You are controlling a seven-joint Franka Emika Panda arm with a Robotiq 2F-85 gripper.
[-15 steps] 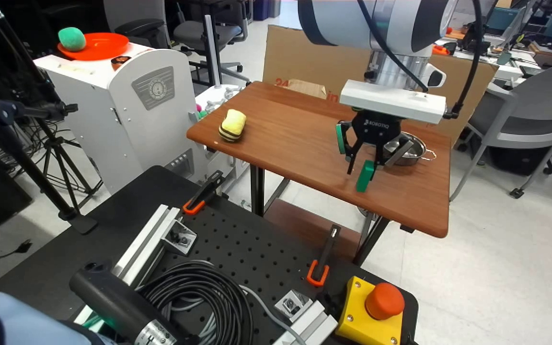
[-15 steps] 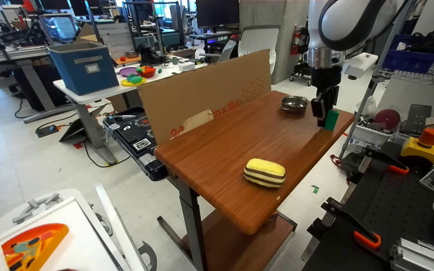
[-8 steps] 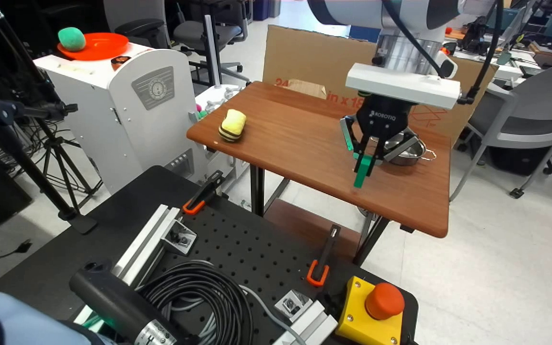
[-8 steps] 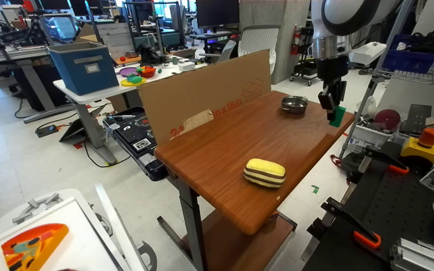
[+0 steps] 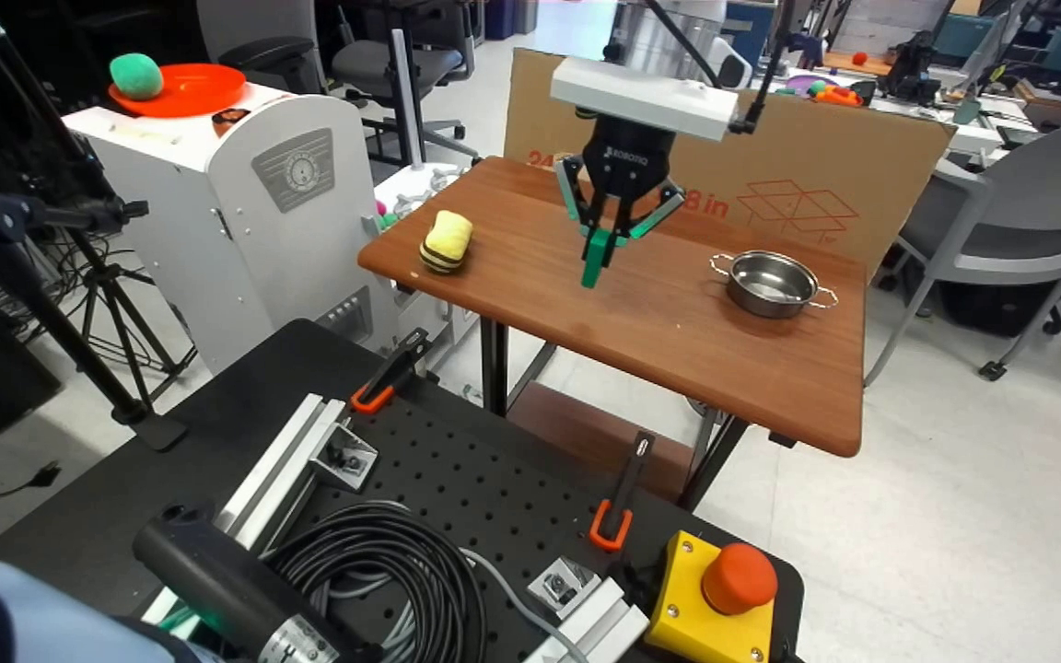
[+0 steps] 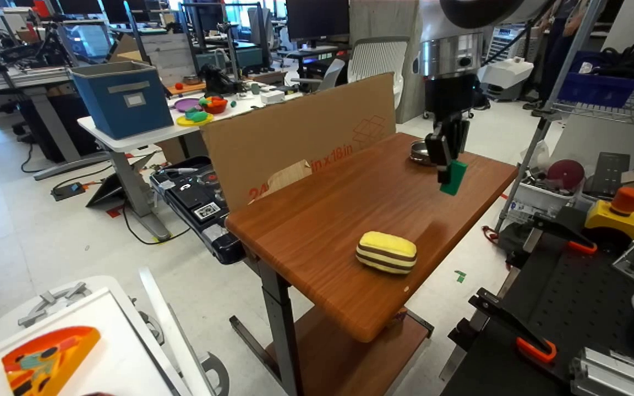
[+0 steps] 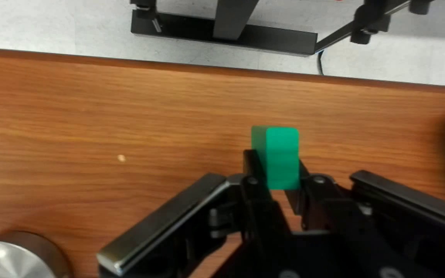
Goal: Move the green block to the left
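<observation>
Block (image 5: 594, 267), green and longer than wide, hangs in the air above the wooden table (image 5: 530, 258), slightly tilted in both exterior views, its lower end off the surface. The gripper (image 7: 278, 170) has it pinched from two sides — the wrist view shows this plainly, with the green end poking out beyond the grip. In an exterior view the block comes between two things that rest on the table, apart from each: a yellow plush (image 5: 447, 239) with dark stripes near one end, and a two-handled metal bowl (image 5: 768, 299) towards the opposite end. In an exterior view the bowl (image 6: 419, 154) (only part of its side shows there) is partly hidden behind the gripper. The wrist view cuts the bowl off at its lower left corner and catches a sliver of the plush at its right edge. Along one long side of the table stands a cardboard sheet (image 5: 871, 175), printed in red. A black worktop (image 5: 494, 442) faces the other long side — a yellow box (image 5: 689, 599) with a red button (image 5: 739, 580) sits at its corner. Past the table's end, a white cabinet (image 5: 167, 203) bears a red-orange plate (image 5: 204, 92) and, on that, a green ball (image 5: 137, 76).
</observation>
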